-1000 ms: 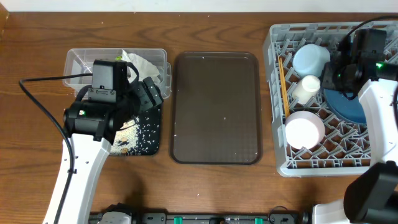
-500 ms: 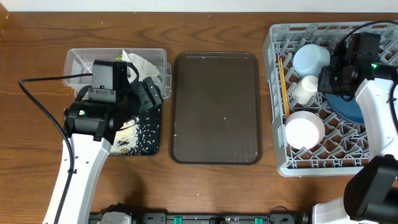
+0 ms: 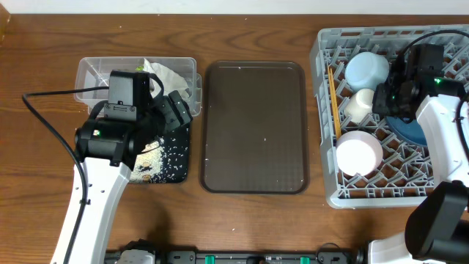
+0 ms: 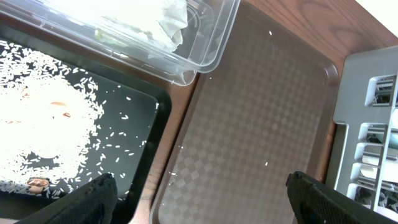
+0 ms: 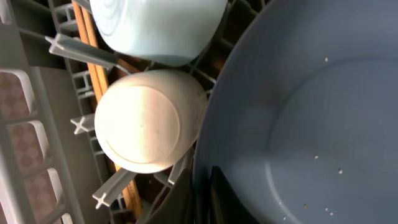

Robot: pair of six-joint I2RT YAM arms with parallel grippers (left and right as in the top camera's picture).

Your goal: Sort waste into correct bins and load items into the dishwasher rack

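Observation:
The grey dishwasher rack [image 3: 322,110] holds the light-blue bowl [image 3: 366,70], the white cup [image 3: 360,103], the pinkish-white bowl [image 3: 359,152], the chopsticks [image 3: 333,103] and the wide blue dish [image 3: 407,128]. My right gripper [image 3: 388,103] is shut on the blue dish's rim [image 5: 311,112], one finger on each side [image 5: 202,193], next to the cup [image 5: 143,121]. My left gripper [image 3: 179,106] is open and empty [image 4: 205,205]. It hovers over the edge of the black tray [image 4: 149,118] with rice [image 4: 37,124]. The clear tub [image 4: 199,50] holds the napkin [image 4: 165,18].
The brown serving tray [image 3: 253,125] lies between the bins and the rack, with a few stray rice grains on it. It also shows in the left wrist view [image 4: 261,112]. The rack's corner [image 4: 367,93] is at that view's right edge.
My right gripper has shifted slightly left and toward the front in the rack with the blue dish. The left arm has not moved.

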